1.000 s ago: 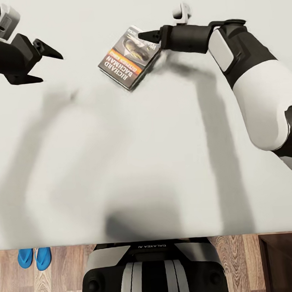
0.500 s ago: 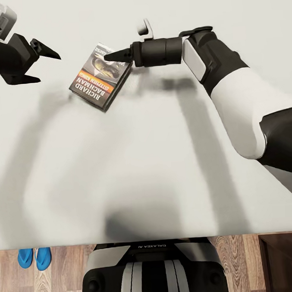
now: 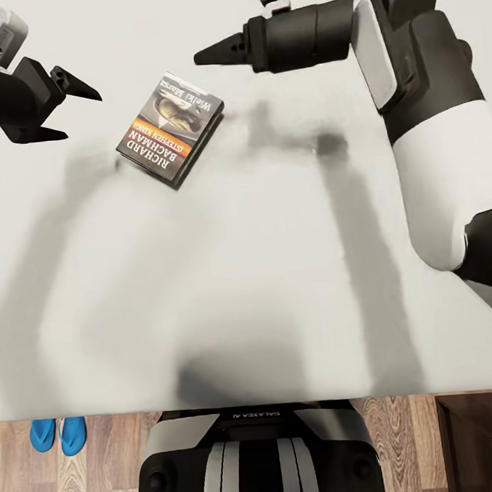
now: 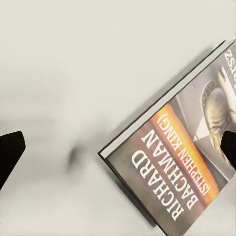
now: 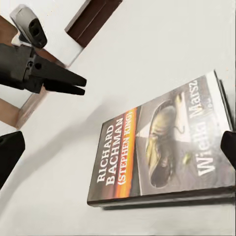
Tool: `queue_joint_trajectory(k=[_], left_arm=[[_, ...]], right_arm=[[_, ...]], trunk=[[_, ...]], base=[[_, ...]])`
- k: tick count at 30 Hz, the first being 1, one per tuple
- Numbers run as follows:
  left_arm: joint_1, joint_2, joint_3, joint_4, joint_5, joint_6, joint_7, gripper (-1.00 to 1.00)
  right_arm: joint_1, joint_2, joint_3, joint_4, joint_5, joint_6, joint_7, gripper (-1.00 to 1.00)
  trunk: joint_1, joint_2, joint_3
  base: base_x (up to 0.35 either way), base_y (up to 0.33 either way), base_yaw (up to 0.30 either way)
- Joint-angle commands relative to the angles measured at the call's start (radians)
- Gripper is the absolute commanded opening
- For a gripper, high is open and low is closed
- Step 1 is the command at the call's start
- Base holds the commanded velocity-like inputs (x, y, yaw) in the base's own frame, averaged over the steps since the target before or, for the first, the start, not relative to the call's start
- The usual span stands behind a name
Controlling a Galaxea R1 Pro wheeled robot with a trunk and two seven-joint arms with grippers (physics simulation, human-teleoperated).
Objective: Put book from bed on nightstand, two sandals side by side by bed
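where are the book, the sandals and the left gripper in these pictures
book (image 3: 170, 129), head view, middle of its cover
sandals (image 3: 58, 435), head view, inner edge of the right-hand sandal
left gripper (image 3: 77, 111), head view, gap between its two spread fingertips

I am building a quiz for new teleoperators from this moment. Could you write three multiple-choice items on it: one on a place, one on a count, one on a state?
1. Where does the book lie?
A. on the white bed
B. on the wooden floor
C. inside a drawer

2. How many blue sandals show on the floor?
A. one
B. two
C. four

3. What state is the right tool in?
A. shut on the book
B. shut on a sandal
C. open, above and apart from the book

Key: 1 A, the book rests flat on the mattress top. 2 B, a pair lies side by side by the bed's edge. 3 C, its tips are spread wide apart with bare mattress between them and the book.
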Motion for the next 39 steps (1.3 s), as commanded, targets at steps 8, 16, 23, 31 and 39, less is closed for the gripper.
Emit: queue_joint_trajectory(k=[8,16,23,31,39], left_arm=[[-0.002,0.003,-0.003,0.000,0.003,0.008,0.006,1.00],[0.014,0.002,0.003,0.012,-0.002,-0.003,-0.010,1.00],[0.022,0.026,0.003,0.012,-0.002,-0.003,-0.010,1.00],[0.022,0.026,0.003,0.012,-0.002,-0.003,-0.010,1.00],[0.022,0.026,0.003,0.012,-0.002,-0.003,-0.010,1.00]], right_arm=[[-0.058,-0.152,-0.004,-0.242,-0.005,0.223,-0.327,1.00],[-0.056,-0.231,-0.015,-0.372,0.036,0.208,-0.415,1.00],[-0.075,-0.231,-0.015,-0.372,0.038,0.208,-0.415,1.00],[-0.075,-0.231,-0.015,-0.372,0.038,0.208,-0.415,1.00],[-0.075,-0.231,-0.015,-0.372,0.038,0.208,-0.415,1.00]], trunk=[[0.000,0.000,0.000],[0.000,0.000,0.000],[0.000,0.000,0.000],[0.000,0.000,0.000],[0.000,0.000,0.000]], base=[[0.000,0.000,0.000],[0.000,0.000,0.000],[0.000,0.000,0.000],[0.000,0.000,0.000],[0.000,0.000,0.000]])
